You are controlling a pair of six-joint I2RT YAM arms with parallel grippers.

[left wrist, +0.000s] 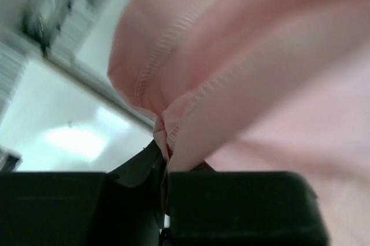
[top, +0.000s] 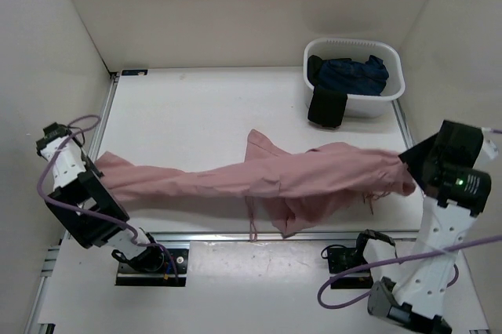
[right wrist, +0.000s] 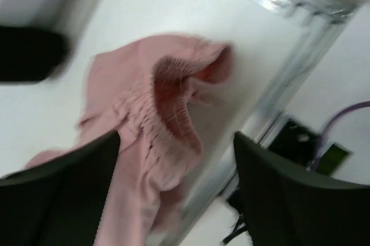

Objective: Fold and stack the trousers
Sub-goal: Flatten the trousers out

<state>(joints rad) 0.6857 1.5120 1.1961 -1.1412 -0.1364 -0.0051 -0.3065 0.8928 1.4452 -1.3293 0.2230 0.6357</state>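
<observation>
A white plastic basket [top: 314, 53] with a ribbed rim sits at the far right of the table [top: 196, 114]; it holds a crumpled dark blue garment [top: 354, 75], and a black cloth [top: 325, 108] hangs over its near-left rim towards the table; it stands apart from the trousers, and nothing lies between them. Purple cables [top: 369, 275] loop round both arm bases at the near edge; white walls close in the left, right and far sides.

The pink trousers [top: 259, 181] stretch in a long, twisted band across the near half of the table from left to right; a loose flap spreads near the middle, and a thin cord dangles from it over the near rail.

The left gripper [top: 98, 171] sits at the band's left end; in the left wrist view its black, blocky fingers [left wrist: 231, 205] are pressed together on a pinched fold of the cloth, where a stitched hem shows. The right gripper [top: 409, 173] sits at the band's right end; in the right wrist view its jaws stand wide apart, with the gathered elastic waistband between them; the cloth runs beside the left-hand finger [right wrist: 58, 200], but I cannot tell whether it touches; that view is blurred. The fabric is soft, matte and creased; a metal rail [right wrist: 289, 84] edges the white tabletop.
</observation>
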